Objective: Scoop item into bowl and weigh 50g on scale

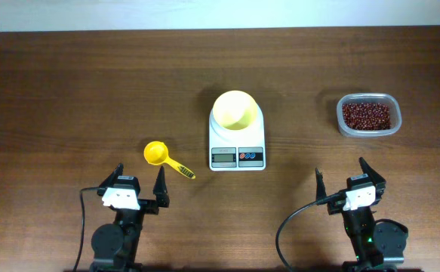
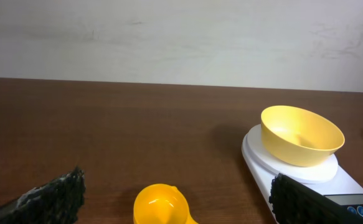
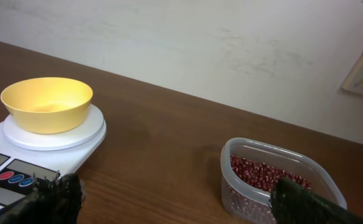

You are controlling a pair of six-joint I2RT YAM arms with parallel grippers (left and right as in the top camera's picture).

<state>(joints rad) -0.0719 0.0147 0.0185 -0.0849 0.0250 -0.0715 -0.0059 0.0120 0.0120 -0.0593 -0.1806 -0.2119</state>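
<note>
As far as I can judge, nothing of the task is begun. The bowl [image 1: 235, 109] is empty and the scoop [image 1: 159, 154] lies alone on the table [image 1: 69, 91]. The left claw [image 1: 139, 175] is raised above the table at the near edge, its two fingers spread wide with nothing between them. The right claw [image 1: 340, 170] is the same, released and empty. So the step in hand is the first one, to take up the scoop.

The scoop lies just in front of the left claw, with its handle slanting toward the near right. I think the claw must turn a little to close across that thin handle. Then the scoop has to pass the scale [image 1: 237, 157] to reach the beans [image 1: 367, 115], which are in the tub [image 1: 394, 125] at the far right, well apart from it.

The scoop is smooth, bright yellow plastic with a round cup. The bowl is a paler yellow, round and thin-walled, and it sits on the white round plate of the scale. The display is too small to read. The tub is clear plastic with rounded corners. The beans are tiny, oval, glossy and dark red-brown, and probably they roll easily. The table is dark wood with fine grain.
</note>
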